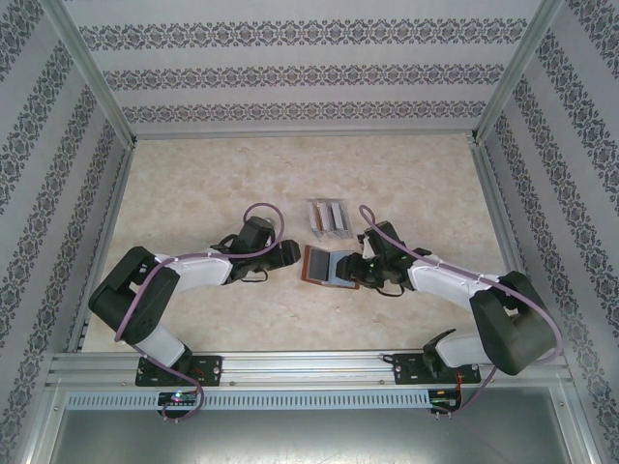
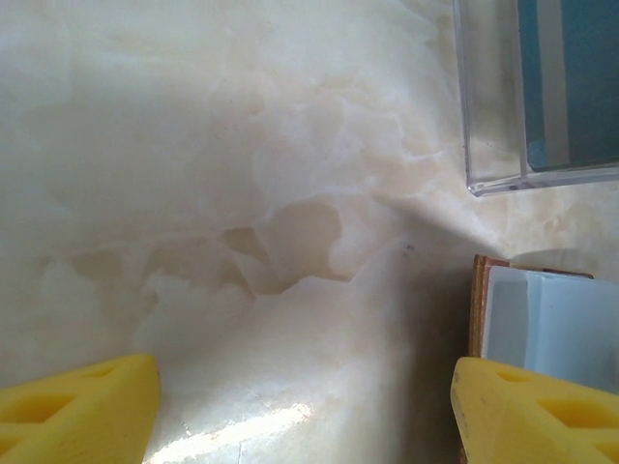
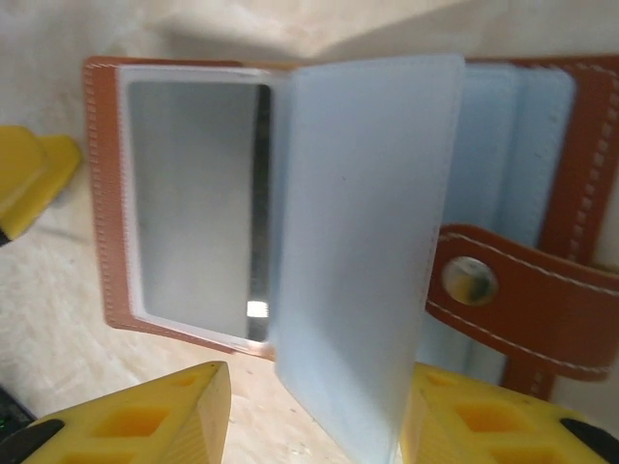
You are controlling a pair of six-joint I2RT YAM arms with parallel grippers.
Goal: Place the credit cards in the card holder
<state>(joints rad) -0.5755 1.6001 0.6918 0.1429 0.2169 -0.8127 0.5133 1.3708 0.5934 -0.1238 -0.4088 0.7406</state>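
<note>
The card holder point(image 1: 319, 265), a reddish-brown wallet, lies open on the table between both grippers. In the right wrist view a grey credit card point(image 3: 189, 193) appears to sit in its left clear pocket. A pale blue inner leaf point(image 3: 363, 222) stands up from its middle, and the snap tab point(image 3: 522, 300) lies on the right. My right gripper point(image 3: 317, 387) is open, its fingers either side of the leaf's lower edge. My left gripper point(image 2: 305, 391) is open over bare table, its right finger point(image 2: 532, 411) at the wallet's left edge point(image 2: 478, 309). More bluish cards point(image 2: 580, 77) stand in the rack.
A slotted rack point(image 1: 327, 219) with clear walls point(image 2: 493, 106) stands just behind the wallet, close to both grippers. Metal frame rails point(image 1: 106, 208) and patterned walls enclose the marble-look table point(image 1: 193, 184), with open room at the left and back.
</note>
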